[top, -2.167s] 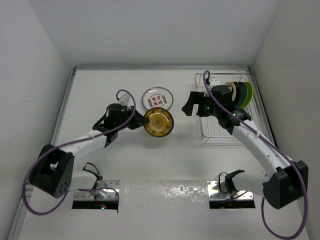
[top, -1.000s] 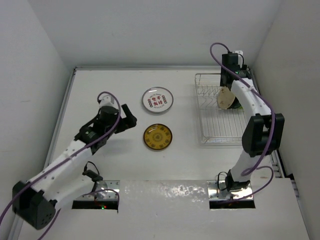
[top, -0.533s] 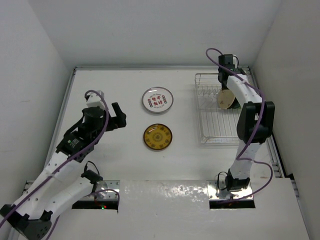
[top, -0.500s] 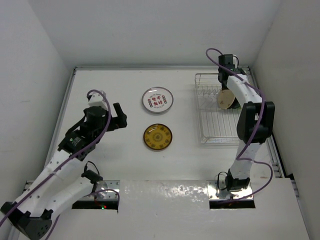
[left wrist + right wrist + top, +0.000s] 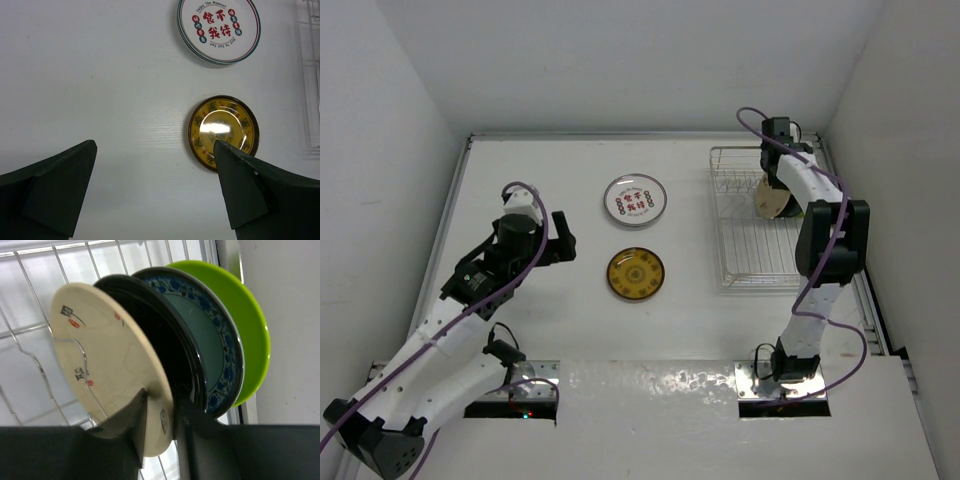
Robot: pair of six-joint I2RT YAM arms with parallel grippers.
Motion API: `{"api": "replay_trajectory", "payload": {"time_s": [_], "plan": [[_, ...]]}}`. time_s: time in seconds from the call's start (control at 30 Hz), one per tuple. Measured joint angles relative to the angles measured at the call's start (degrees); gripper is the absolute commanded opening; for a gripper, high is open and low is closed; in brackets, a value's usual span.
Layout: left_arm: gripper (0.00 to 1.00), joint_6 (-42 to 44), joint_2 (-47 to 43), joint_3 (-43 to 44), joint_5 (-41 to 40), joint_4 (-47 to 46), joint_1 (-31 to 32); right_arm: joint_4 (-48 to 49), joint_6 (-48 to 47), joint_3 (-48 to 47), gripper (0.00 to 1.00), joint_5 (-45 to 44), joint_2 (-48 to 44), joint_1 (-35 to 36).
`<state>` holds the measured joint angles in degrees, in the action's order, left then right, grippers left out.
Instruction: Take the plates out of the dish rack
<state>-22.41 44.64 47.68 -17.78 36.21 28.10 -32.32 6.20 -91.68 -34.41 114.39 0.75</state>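
The silver wire dish rack [image 5: 748,262] stands at the back right, with plates upright in it. In the right wrist view a tan plate [image 5: 105,365] is foremost, then a black plate [image 5: 167,335], a teal blue-rimmed plate [image 5: 210,342] and a lime green plate [image 5: 252,330]. My right gripper [image 5: 160,415] is shut on the tan plate's lower rim, one finger on each face; from above it sits at the tan plate [image 5: 770,198]. Two plates lie flat on the table: white with red characters [image 5: 635,199] and amber-brown [image 5: 635,274]. My left gripper [image 5: 155,145] hangs open left of them.
White walls close in the table on three sides; the rack's right side is next to the right wall. A rack wire runs in front of the tan plate. The rack's near half [image 5: 755,250] holds no plates.
The right jaws have come together onto the tan plate's rim. The left arm has shifted up and to the left, gripper now wide open.
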Motion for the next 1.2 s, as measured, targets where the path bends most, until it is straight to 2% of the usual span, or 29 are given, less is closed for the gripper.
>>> {"api": "replay_trajectory", "payload": {"time_s": [0.07, 0.1, 0.17, 0.6, 0.8, 0.93, 1.0, 1.07, 1.2], "plan": [[1.0, 0.1, 0.0, 0.0, 0.1, 0.0, 0.0, 0.0, -0.1, 0.2, 0.13, 0.1, 0.1, -0.2], [1.0, 0.1, 0.0, 0.0, 0.2, 0.0, 0.0, 0.2, -0.1, 0.2, 0.05, 0.2, -0.2, -0.2], [1.0, 0.1, 0.1, 0.0, 0.3, 0.0, 0.0, 0.1, -0.3, 0.2, 0.0, 0.6, -1.1, 0.0], [1.0, 0.2, 0.8, 0.0, 0.7, 0.0, 0.0, -3.8, 0.5, -0.1, 0.0, -0.2, -6.0, 0.1], [1.0, 0.1, 0.5, 0.0, 0.7, -0.3, 0.0, -6.7, 1.8, -1.5, 0.0, -2.7, -14.3, 2.1], [1.0, -0.2, -1.4, 0.0, 3.6, -1.6, -0.5, -7.2, 2.0, -1.3, 0.0, -2.8, -21.5, 7.6], [1.0, -0.9, -3.4, -0.3, 7.1, -4.0, -0.6, -7.2, 2.1, -0.2, 0.0, 0.5, -25.0, 11.0], [1.0, -1.9, -6.4, -1.5, 11.5, -7.9, -0.6, -5.7, 3.1, 3.2, 0.0, 8.1, -28.9, 14.0], [0.99, -4.2, -10.6, -5.2, 18.9, -16.7, -0.6, -0.5, 6.9, 16.4, 0.0, 29.9, -36.9, 16.5]]}}
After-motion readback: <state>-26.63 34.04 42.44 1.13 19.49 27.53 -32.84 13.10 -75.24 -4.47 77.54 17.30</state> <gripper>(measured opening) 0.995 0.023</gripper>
